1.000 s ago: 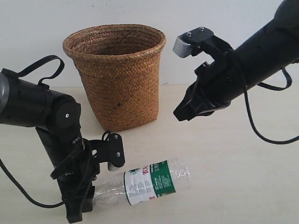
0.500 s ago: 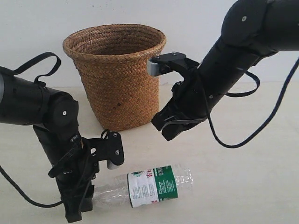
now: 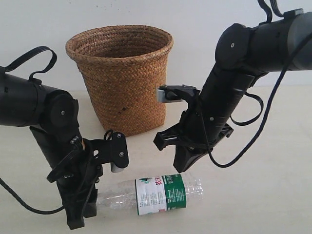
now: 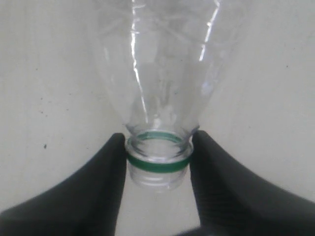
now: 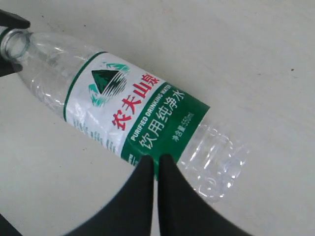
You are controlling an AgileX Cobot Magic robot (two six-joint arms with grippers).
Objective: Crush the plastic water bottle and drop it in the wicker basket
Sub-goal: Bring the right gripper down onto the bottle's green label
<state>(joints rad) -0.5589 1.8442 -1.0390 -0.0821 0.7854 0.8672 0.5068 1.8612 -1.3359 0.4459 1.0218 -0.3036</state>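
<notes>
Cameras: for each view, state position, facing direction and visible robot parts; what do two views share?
Exterior view: off the arms, faces tall brown wicker basket; left arm, right arm show.
Left wrist view: on left arm, faces neck of clear plastic water bottle; left gripper clamps it.
Right wrist view: on right arm, faces bottle's label; shut right gripper shows.
Shared: both wrist views show the bottle.

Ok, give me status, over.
Left gripper shut on plastic water bottle neck. Right gripper shut, empty, hovering over it. Bottle flat on table, uncrushed. Wicker basket upright behind, mouth unobstructed.
</notes>
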